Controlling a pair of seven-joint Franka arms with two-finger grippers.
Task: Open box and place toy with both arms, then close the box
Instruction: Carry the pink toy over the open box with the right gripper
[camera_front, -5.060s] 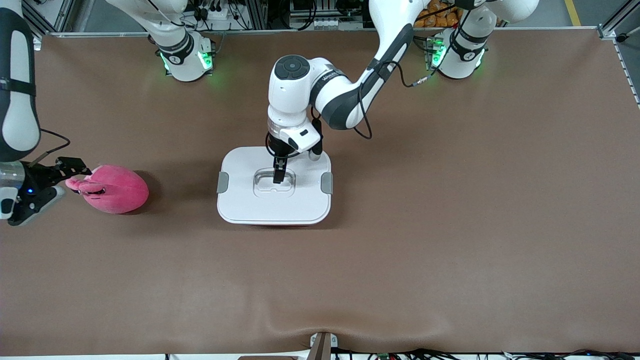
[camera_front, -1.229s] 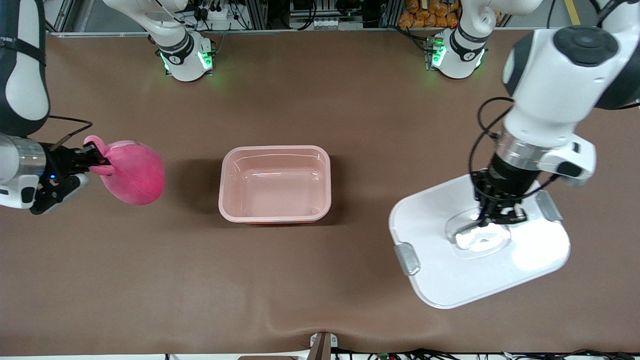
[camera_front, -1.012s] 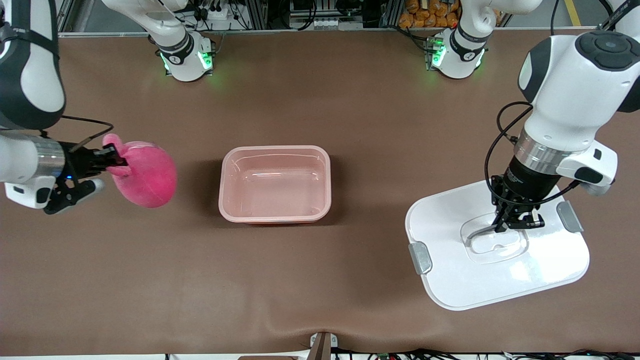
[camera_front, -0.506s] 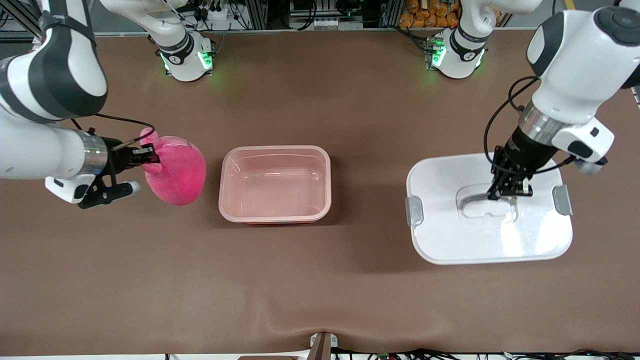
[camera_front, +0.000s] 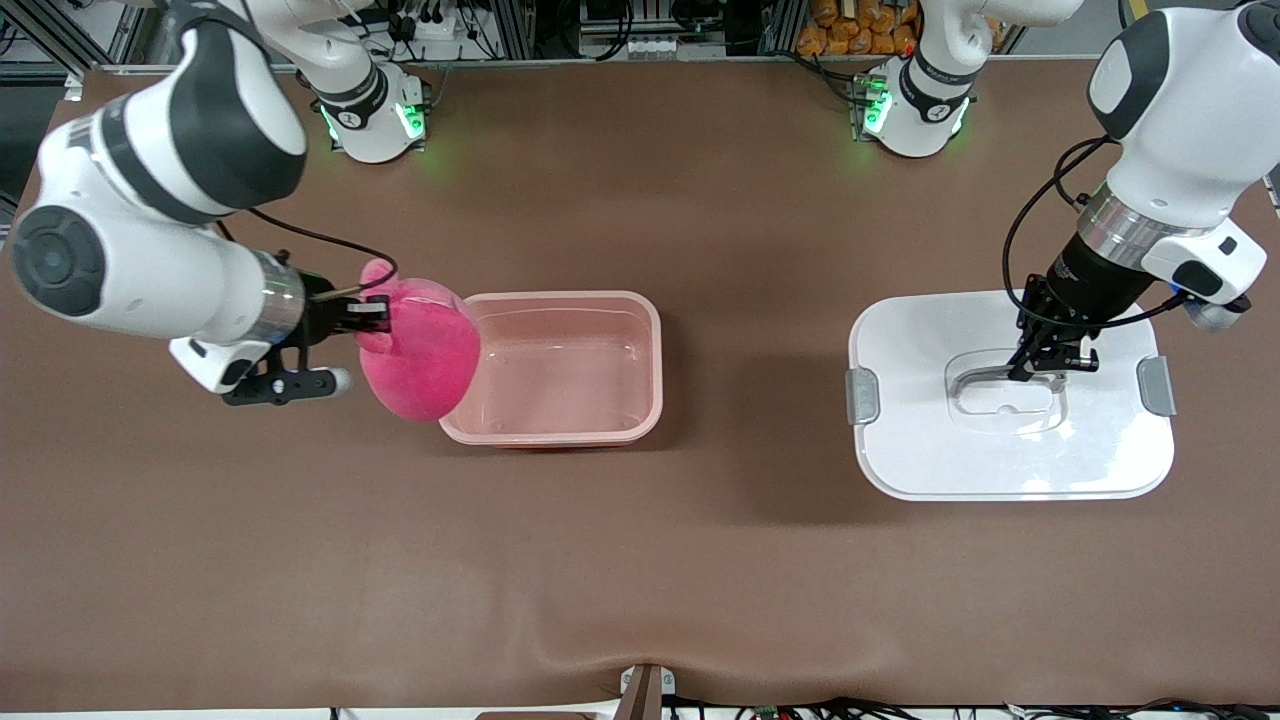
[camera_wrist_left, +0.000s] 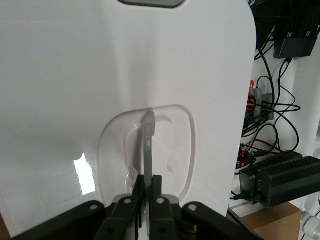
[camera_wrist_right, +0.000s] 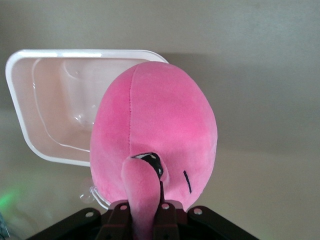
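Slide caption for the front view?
Right gripper carries the toy over the box's rim; left gripper holds the lid aside.

Brown table (camera_front: 640, 560); open box (camera_front: 560, 425)

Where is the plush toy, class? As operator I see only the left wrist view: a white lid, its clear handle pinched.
Observer: The plush toy hangs from the right tool, which is shut on its pale pink appendage, over the rim of the pink box.
Operator: Is the box open?
Observer: Yes, it is lidless and holds nothing.
Operator: And my lid?
Observer: The lid, held by the left tool, is over the table toward the left arm's end, apart from the box.
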